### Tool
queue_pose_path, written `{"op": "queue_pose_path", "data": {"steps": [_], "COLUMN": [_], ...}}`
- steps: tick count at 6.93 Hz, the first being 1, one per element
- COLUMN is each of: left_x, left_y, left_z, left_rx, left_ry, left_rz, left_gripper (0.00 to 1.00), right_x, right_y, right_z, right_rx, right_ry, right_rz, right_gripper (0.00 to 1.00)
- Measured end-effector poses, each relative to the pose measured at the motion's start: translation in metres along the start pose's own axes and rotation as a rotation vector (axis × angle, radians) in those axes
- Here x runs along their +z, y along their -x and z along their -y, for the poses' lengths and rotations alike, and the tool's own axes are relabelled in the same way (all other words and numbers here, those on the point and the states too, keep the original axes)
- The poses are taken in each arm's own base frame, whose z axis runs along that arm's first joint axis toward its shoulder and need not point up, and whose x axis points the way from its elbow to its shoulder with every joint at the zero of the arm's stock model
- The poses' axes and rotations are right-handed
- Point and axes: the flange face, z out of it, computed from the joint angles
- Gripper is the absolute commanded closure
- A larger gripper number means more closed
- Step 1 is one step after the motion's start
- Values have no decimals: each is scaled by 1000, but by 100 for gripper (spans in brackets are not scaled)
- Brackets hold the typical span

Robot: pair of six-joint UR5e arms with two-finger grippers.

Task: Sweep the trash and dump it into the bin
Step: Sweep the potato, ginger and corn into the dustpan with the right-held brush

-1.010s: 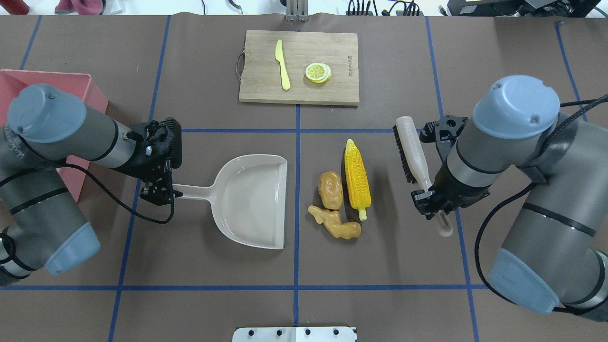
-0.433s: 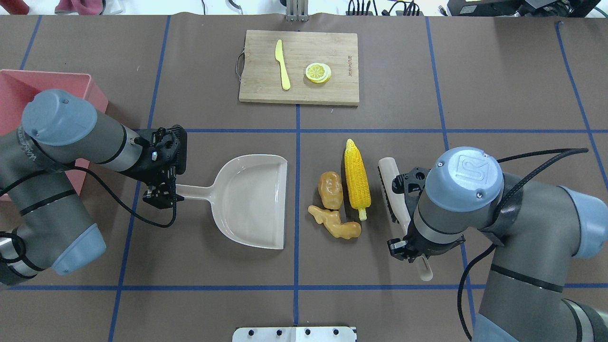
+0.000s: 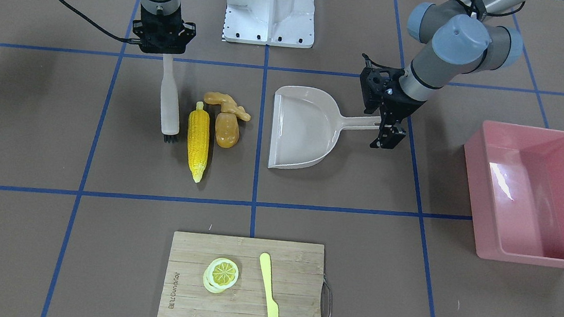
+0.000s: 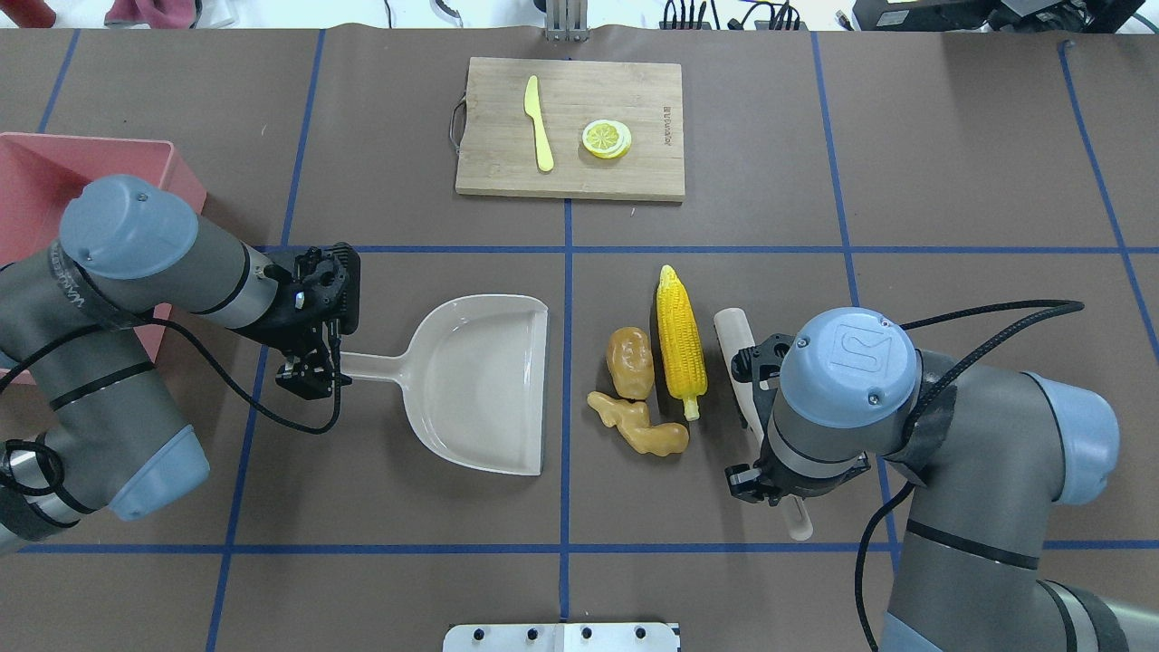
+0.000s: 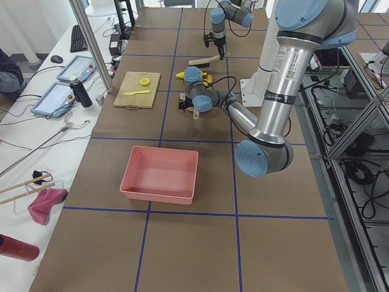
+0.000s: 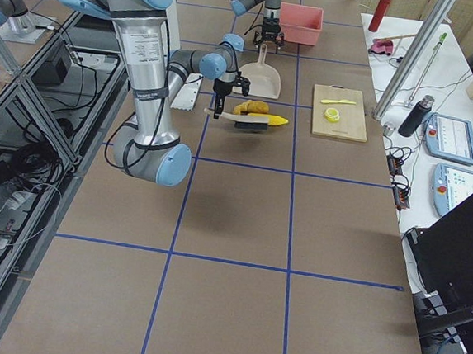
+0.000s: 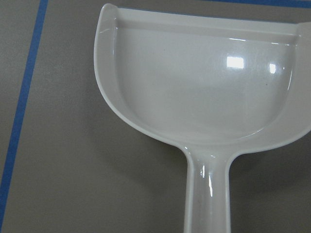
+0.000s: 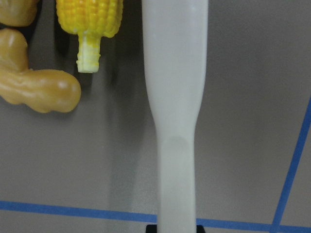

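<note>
Although a line of lettering is burned into the bamboo cutting board [image 3: 296,284] beside its lemon slice [image 3: 223,273], it is too small to read, and the moulded logo on the right arm's blue joint cap [image 4: 847,362] is no clearer. That arm hides most of the right pincer [image 3: 167,53] from overhead. The front-facing view shows it closed on the handle end of a white brush [image 3: 169,101], whose dark bristles barely peek out at the far tip. The right wrist view cuts off part of the brush head. The left pincer [image 3: 387,130] is open over the handle of the beige dustpan [image 3: 305,129], though its fingers fall outside the left wrist view, which shows only the pan's glossy bowl and handle. Between the two pincers lies the trash. The yellow corn cob [image 3: 197,140] lies just beside the brush on the side toward the left pincer, with a thin gap between them. Next come the brown potato [image 3: 227,128] and the knobby ginger root [image 3: 225,104], touching each other, short of the dustpan's open lip. The pink bin [image 3: 526,203] sits on the worktop [image 3: 31,129] beyond the left pincer, on the side away from the trash and well apart from it. Overhead, the left arm covers part of it. A yellow-green plastic knife [image 3: 269,294] lies on the board.
</note>
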Motion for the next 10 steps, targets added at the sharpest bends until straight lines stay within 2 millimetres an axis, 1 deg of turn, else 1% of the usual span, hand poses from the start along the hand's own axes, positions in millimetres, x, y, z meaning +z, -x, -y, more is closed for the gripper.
{"op": "queue_pose_path", "data": {"steps": [2,3,5,6,8,10], "left_x": [-2,-3,-1,3,10,14], "left_y": [-2,-3,-4,-4,-2,-2], "left_z": [2,3,1,-1,-5,-9], "left_rx": [1,1,2,-1,-8,-4], "left_ry": [-7,-10,-7,2,12,7], "left_rz": [-2,-4,-8,-11,-16,-16], "left_gripper": [2,2,2,2,2,2], "right_x": [10,12,11,11,8,1], "right_y": [21,29,47,58,78,95], "right_z": [12,12,6,2,3,2], "right_rx": [21,32,45,47,47,64], "right_ry": [-9,-8,-1,3,2,-8], "right_rz": [9,22,58,70,95,157], "right_gripper": [100,100,100,100,100,100]}}
